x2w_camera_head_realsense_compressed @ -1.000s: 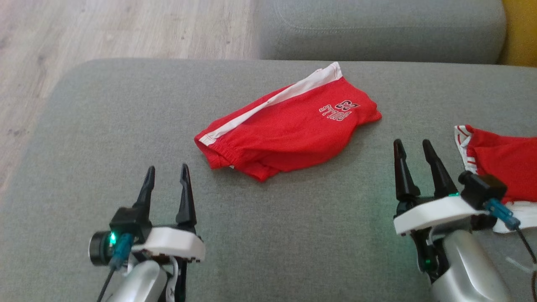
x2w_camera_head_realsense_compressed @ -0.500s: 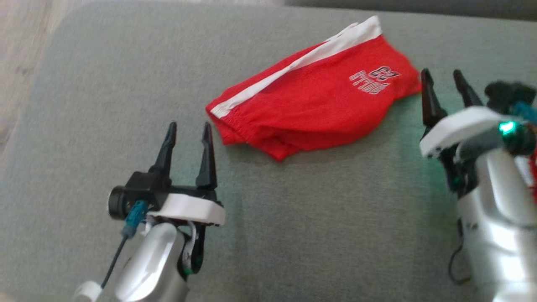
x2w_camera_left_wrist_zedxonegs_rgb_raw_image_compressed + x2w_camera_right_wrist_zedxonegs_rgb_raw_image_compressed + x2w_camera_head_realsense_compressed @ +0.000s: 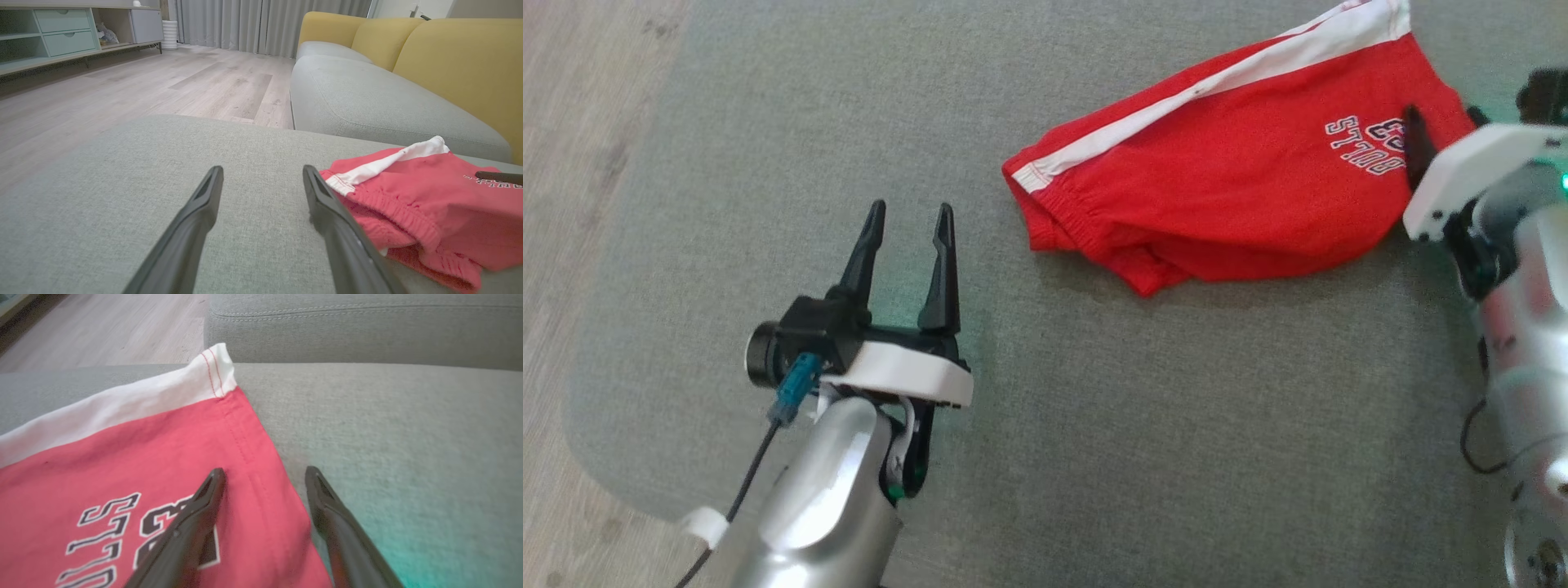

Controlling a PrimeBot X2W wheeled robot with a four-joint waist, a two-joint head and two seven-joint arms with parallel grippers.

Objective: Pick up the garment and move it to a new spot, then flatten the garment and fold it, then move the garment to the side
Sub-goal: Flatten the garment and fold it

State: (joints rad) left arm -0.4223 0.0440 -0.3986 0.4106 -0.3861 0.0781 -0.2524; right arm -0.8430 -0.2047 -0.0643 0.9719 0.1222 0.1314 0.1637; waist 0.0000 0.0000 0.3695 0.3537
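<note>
A pair of red jersey shorts (image 3: pixel 1225 188), with a white stripe down one side and black-and-white block lettering near one leg hem, lies loosely bunched on a broad grey woven sofa seat (image 3: pixel 1176 425), toward the upper right of the head view. Its gathered elastic waistband faces the left arm, and the white stripe runs along the far edge up to the hem corner. The left fingers (image 3: pixel 942 269) are spread wide and hold nothing. They hover low over the bare grey fabric just beside the waistband end of the shorts, a strip of seat showing between them and the cloth in the head view. The right fingers (image 3: pixel 192 526) are also spread wide and straddle the hemmed side edge of the shorts. In the right wrist view one finger lies over the red cloth and its lettering, and the other is over the grey seat just past the edge. Whether either tip presses on the cloth cannot be told, and no fabric is pinched between them. Behind the shorts sits a second grey seat cushion (image 3: pixel 367 330) with yellow back cushions (image 3: pixel 457 69) above it. Pale wooden plank flooring (image 3: pixel 163 85) stretches away to the left toward grey curtains (image 3: pixel 245 24) and a low pale green cabinet with drawers (image 3: pixel 61 36).
</note>
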